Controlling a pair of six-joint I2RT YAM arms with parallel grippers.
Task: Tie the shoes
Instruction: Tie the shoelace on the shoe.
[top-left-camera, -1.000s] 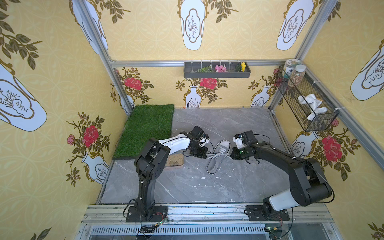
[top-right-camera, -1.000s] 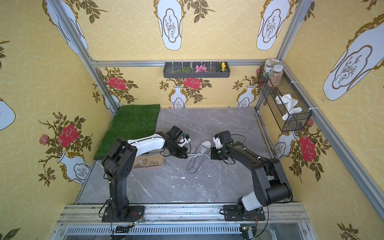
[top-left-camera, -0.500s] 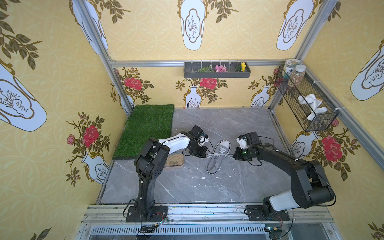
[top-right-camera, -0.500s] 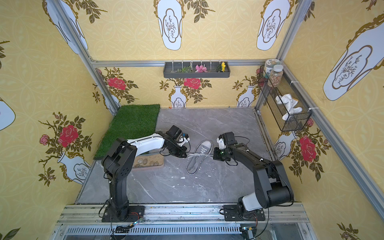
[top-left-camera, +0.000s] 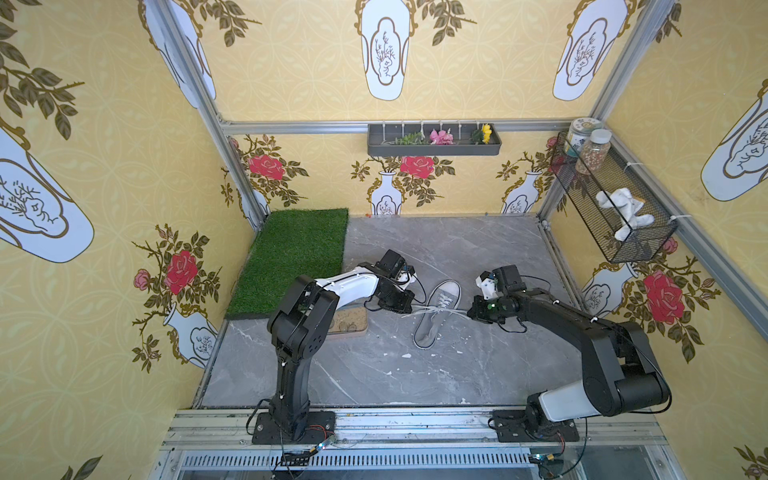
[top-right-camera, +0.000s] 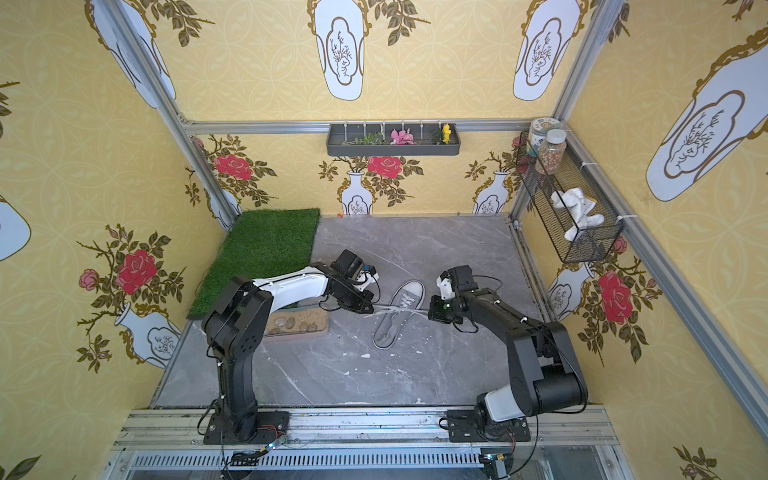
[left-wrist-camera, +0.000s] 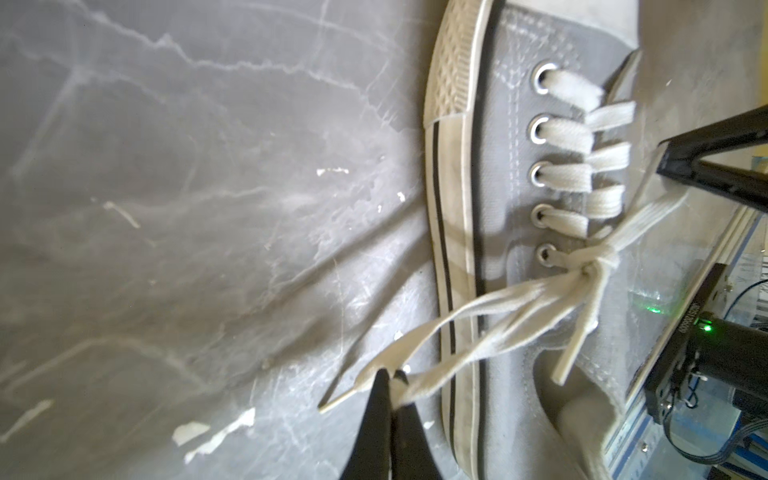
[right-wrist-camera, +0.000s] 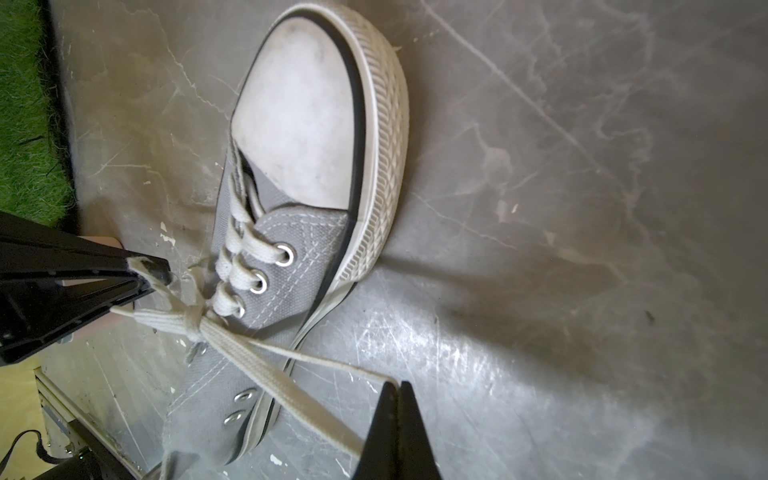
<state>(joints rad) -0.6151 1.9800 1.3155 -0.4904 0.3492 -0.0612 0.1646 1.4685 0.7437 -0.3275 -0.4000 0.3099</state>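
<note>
- Your left pincer (left-wrist-camera: 392, 376) is closed tight, its tips pinching a flat strand of the laces (left-wrist-camera: 511, 296) just outside the sole rim on that side
- Your right pincer (right-wrist-camera: 397, 386) is closed down the same way, gripping a strand that runs out across the opposite sole rim
- Both held strands stretch outward, one to each side, from a single knot (left-wrist-camera: 590, 270) sitting over the tongue
- You have one shoe (top-left-camera: 436, 316) (top-right-camera: 397, 318), two pincers, one knot, one tray of pebbles (top-right-camera: 318, 319) and one grass mat (top-left-camera: 295, 257)
- The left wrist view shows five eyelets (left-wrist-camera: 539, 176) in a row down one side of the shoe
- In both top views the shoe stands sole-down on the grey worktop (top-left-camera: 374, 374), between the two pincers and well apart from the tray
- Its long axis runs near to far: the white toe cap points toward the back wall, leaning a little to the robot's right, and the heel faces the arm bases
</note>
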